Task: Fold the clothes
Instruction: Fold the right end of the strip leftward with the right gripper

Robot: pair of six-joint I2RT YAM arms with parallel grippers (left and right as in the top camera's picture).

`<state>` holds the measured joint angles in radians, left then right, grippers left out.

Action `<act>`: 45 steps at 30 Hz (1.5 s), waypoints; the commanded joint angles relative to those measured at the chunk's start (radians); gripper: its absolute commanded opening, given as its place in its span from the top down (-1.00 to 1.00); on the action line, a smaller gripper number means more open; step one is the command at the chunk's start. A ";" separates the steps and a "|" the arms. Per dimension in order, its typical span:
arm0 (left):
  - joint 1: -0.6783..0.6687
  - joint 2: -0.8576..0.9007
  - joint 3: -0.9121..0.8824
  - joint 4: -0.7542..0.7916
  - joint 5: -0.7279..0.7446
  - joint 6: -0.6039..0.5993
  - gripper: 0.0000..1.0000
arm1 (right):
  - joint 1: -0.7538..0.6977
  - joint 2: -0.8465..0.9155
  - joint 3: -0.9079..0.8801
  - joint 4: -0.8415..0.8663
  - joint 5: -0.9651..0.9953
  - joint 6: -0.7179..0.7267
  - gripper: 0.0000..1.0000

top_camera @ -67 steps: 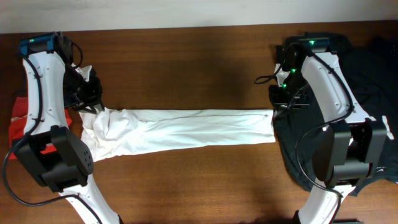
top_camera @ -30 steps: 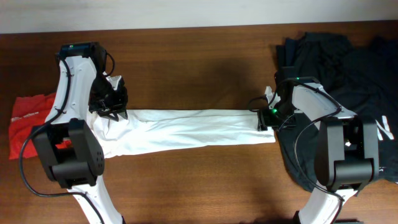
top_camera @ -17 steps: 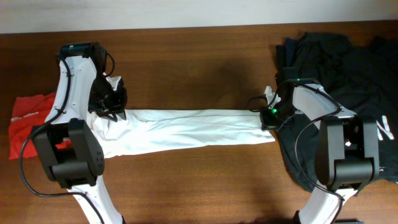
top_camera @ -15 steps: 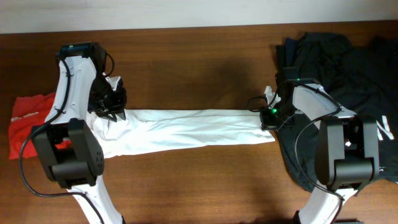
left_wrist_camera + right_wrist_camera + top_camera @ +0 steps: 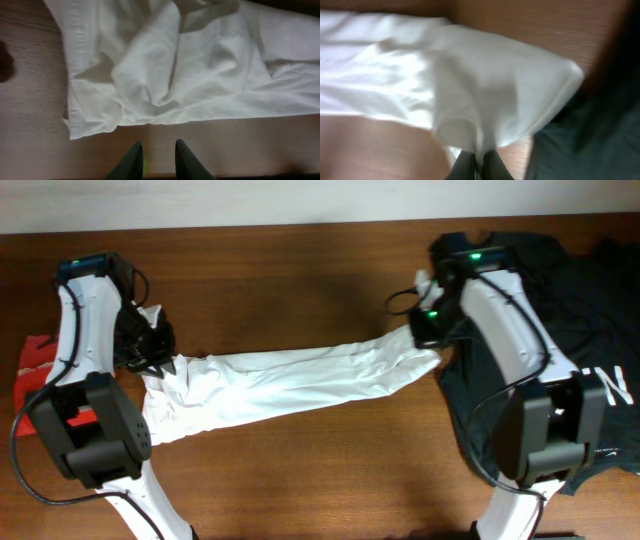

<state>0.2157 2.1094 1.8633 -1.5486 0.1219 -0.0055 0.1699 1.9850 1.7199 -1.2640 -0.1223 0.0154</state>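
The white T-shirt (image 5: 290, 380) lies as a long rumpled band across the table, slanting up toward the right. My right gripper (image 5: 428, 332) is shut on its right end; in the right wrist view the fingertips (image 5: 479, 162) pinch a fold of the white cloth (image 5: 470, 85), which is lifted a little off the wood. My left gripper (image 5: 152, 358) is at the shirt's left end. In the left wrist view its jaws (image 5: 157, 156) stand apart and empty over bare wood, just short of the crumpled hem (image 5: 165, 75). The printed graphic is hidden.
A black shirt (image 5: 560, 300) with white letters is heaped at the right, right beside my right gripper, and shows in the right wrist view (image 5: 585, 140). A red-orange garment (image 5: 35, 365) lies at the left edge behind my left arm. The table's far edge runs along the top.
My right gripper has moved up and back with the shirt's right end, so the band now slants. My left gripper has moved left, off the cloth, and the left end has bunched.
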 commanded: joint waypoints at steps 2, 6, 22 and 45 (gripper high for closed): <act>0.010 -0.016 -0.008 0.011 0.017 -0.014 0.57 | 0.171 0.001 0.015 0.027 0.007 0.080 0.92; 0.010 -0.016 -0.008 0.011 0.017 -0.014 0.57 | 0.283 0.002 0.014 0.095 -0.001 0.168 0.92; 0.009 -0.016 -0.008 0.011 0.017 -0.013 0.57 | 0.479 0.053 0.013 0.263 -0.025 0.230 0.92; 0.010 -0.016 -0.008 0.007 0.008 -0.013 0.41 | 0.447 0.045 0.014 0.225 -0.008 0.234 -0.61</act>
<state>0.2256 2.1094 1.8629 -1.5398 0.1238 -0.0093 0.6426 2.0335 1.7206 -0.9962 -0.2222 0.2356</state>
